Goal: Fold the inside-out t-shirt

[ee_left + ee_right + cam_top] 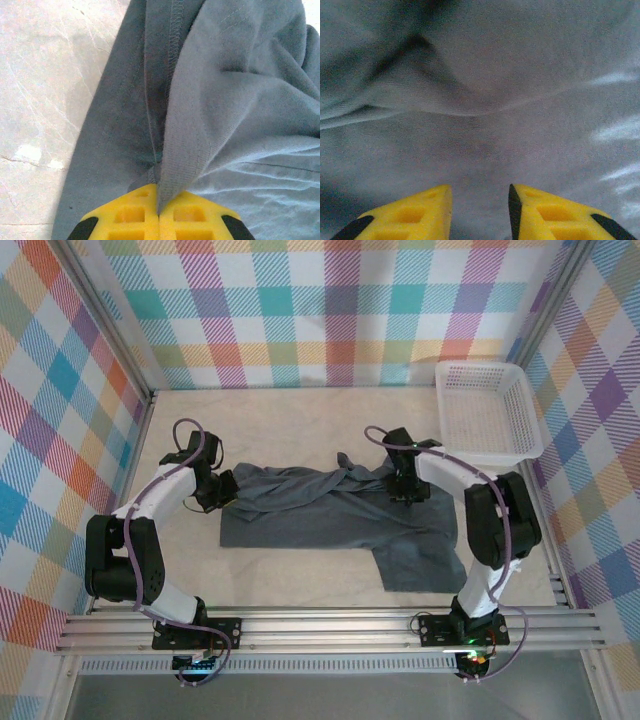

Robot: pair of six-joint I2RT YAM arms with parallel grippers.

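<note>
There is one t-shirt (pixel 330 515), one white mesh basket (pixel 478 365) and two arms, each with one tool. The t-shirt lies on the bench (pixel 280 420), close to the basket and on its near side. From there it stretches sideways away from the basket, half spread and half bunched. A flat panel lies toward the arms' bases and a twisted ridge of cloth runs along the edge nearer the basket.

The left tool (pixel 225 490) is at the shirt's end farthest from the basket. Its wrist view shows the left tool (pixel 159 197) closed on a raised fold of the cloth beside a stitched seam. The right tool (pixel 405 490) is at the shirt's end nearest the basket. Its wrist view shows the right tool (pixel 480 192) with its jaws parted, low over the cloth. Nothing can be seen pinched between them.

The shirt looks like a light, soft knit with no stiffness. It will likely sag and drape from any pinch and drag across the bench rather than slide as a sheet. A tool could also catch two layers at once, since the layers are likely to cling together. The cloth is neither fragile nor slippery. Hems, seams and corners look like the best places to grip, because the doubled cloth there gives the jaws more to bite. Gripping two points well apart along one edge should keep that edge taut for a fold.
</note>
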